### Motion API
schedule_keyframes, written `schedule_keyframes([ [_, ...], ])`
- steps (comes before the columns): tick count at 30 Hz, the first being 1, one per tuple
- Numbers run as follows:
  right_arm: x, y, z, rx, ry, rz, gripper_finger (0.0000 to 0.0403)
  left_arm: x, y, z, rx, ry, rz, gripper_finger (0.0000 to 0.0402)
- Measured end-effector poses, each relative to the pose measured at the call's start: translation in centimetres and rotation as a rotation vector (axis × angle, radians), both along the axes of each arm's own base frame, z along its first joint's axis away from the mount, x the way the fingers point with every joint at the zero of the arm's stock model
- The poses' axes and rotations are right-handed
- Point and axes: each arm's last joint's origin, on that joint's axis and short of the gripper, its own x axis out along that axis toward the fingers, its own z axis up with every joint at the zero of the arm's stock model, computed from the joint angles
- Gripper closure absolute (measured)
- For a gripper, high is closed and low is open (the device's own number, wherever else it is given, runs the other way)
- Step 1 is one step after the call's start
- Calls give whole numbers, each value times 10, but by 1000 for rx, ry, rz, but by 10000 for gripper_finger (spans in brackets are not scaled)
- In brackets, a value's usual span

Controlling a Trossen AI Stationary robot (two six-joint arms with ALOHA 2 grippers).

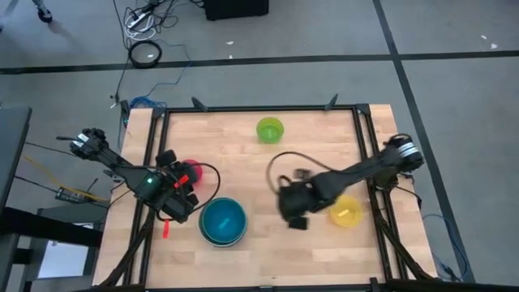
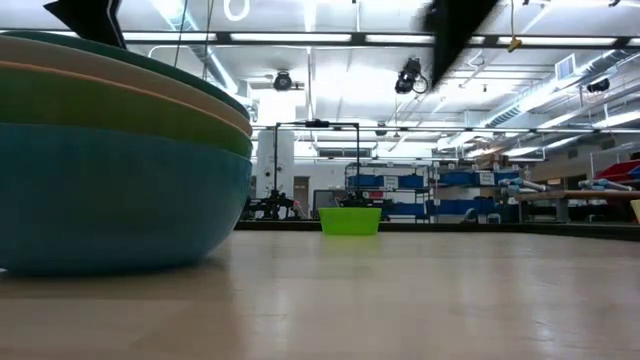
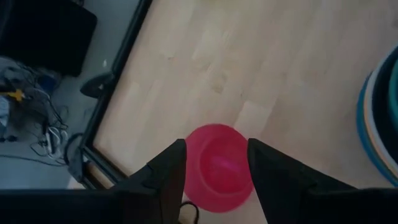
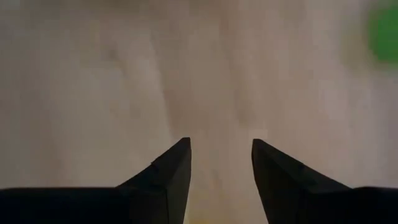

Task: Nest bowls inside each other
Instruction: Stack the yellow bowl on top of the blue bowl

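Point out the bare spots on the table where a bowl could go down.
Free: the far left corner beyond the pink-red bowl; the middle strip between the lime green bowl and the nested stack; the near edge below the yellow bowl. Crowded: around both end effectors, beside the stack and the yellow bowl.

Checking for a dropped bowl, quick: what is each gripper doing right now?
Left gripper: open, straddling the pink-red bowl, not gripping.
Right gripper: open, holding nothing.

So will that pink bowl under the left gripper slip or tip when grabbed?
Likely light: the pink bowl looks thin plastic. Its round, glossy wall may slip between the open left gripper fingers. Pinching one rim could tilt it.
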Motion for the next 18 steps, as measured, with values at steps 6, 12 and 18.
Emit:
schedule_keyframes([
  [6,-74,12,16,88,21,-226,245,0,-1,0,-34,-24,47,222],
  [12,-121,22,-20,243,66,-391,246,0,-1,-1,-39,-23,51,222],
  [18,-136,30,-62,367,59,-450,245,0,-1,-1,-39,-24,52,222],
])
